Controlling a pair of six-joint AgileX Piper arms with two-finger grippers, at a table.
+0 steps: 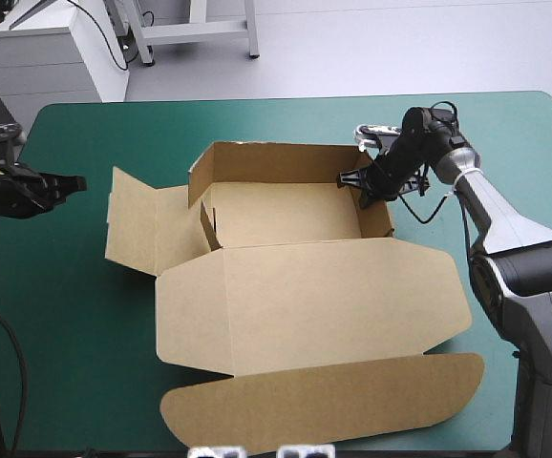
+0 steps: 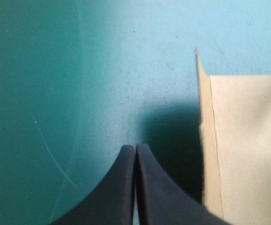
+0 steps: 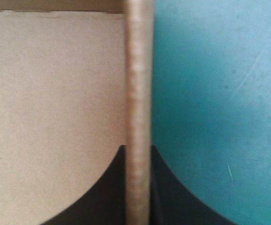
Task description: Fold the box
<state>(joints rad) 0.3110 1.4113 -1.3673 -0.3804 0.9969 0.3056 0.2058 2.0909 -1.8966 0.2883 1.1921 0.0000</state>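
Teal-green cover fills most of the high view. The brown box sits on it at the centre of the frame as an open tray. Its back and right walls stand upright in the upper centre. The lid lies flat toward the lower centre, ending in a long rounded flap near the bottom edge. Another panel is tilted up off the cover at centre left.

The right gripper comes in from the right of the frame and has hold of the box's right wall, close to the far corner. In its own wrist view the black fingers are pressed in on the wall's top edge, one on the inner side over brown board and one on the outer side over the cover (only the wall's thickness keeps them apart).

The left gripper is at the middle left of the frame, clear of the box. Its fingers meet in a single point with nothing between them. In its wrist view the edge of the tilted panel lies just beside and ahead of the tips, not touching them.
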